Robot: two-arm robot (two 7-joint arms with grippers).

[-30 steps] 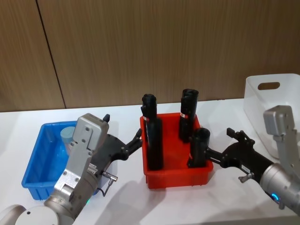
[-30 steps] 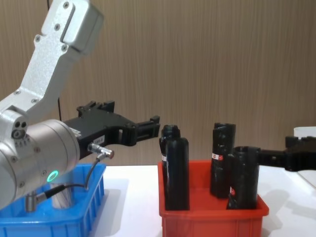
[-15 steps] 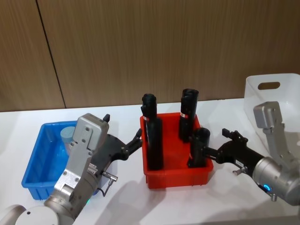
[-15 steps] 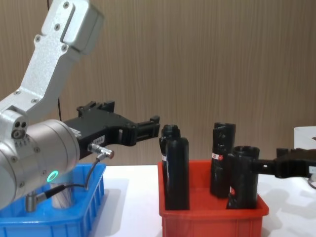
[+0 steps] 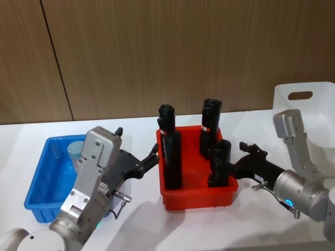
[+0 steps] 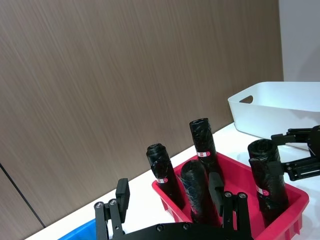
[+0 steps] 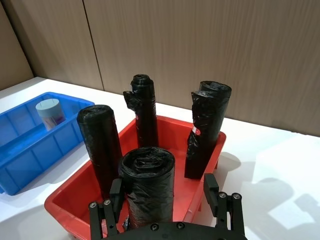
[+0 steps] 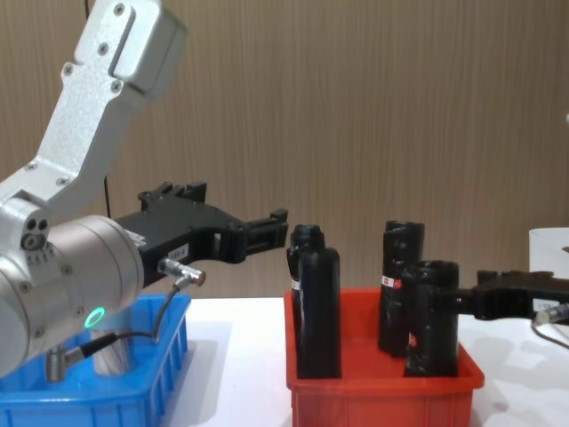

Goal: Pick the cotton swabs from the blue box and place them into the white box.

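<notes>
While open astride the front black wrapped cylinder (image 5: pixel 220 162) in the red plastic bin (image 5: pixel 193 200): risk of right gripper (image 5: pixel 236 168) seizing or toppling it. Left of bin, open left gripper (image 5: pixel 153 157); clear grey-lidded cotton swab tub (image 5: pixel 76 150) untouched in bright blue ribbed box (image 5: pixel 36 183).

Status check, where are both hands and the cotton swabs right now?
Left hand open, between blue box and red bin. Right hand open around a black roll. Cotton swabs in blue box.
</notes>
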